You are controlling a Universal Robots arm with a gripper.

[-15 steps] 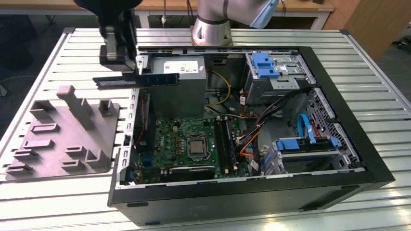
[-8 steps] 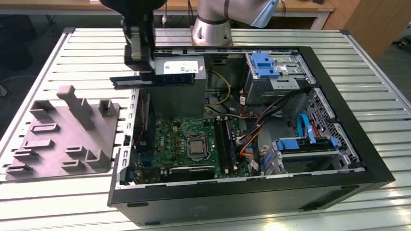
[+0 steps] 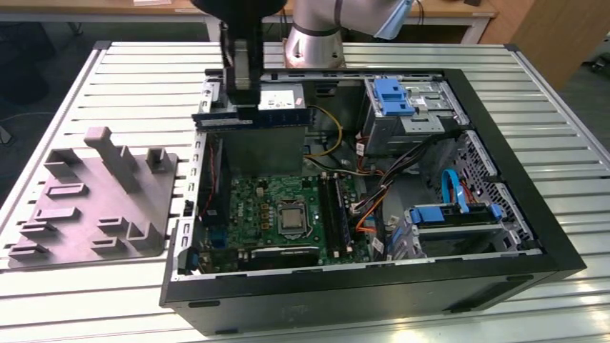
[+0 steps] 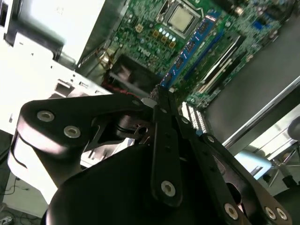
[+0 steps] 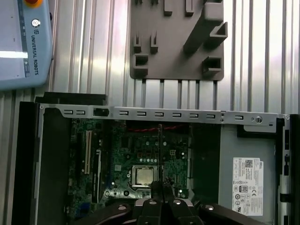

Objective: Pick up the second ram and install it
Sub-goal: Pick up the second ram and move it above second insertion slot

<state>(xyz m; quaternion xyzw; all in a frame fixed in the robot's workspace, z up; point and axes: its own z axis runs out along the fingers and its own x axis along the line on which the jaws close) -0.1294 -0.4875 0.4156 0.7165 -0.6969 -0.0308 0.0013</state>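
The gripper (image 3: 245,106) is clamped on the ram (image 3: 281,116), holding it level over the open case (image 3: 381,304), well above the board (image 3: 271,207). The pick-up looks done, and seating the ram in a slot is what is left. The case lies on a slatted metal table (image 3: 105,300) beside a grey block (image 3: 91,196). Wooden desks (image 3: 429,11) stand behind.

Arm (image 3: 315,39) showing silver-grey cylindrical joint, pale blue cap (image 3: 393,20) sitting alongside. Gripper (image 4: 159,101) wearing matte black throughout: flat linkage bars (image 4: 93,110) tapering toward narrow fingers (image 4: 165,140), round silver screws (image 4: 168,188) glinting at pivots (one or two per link).
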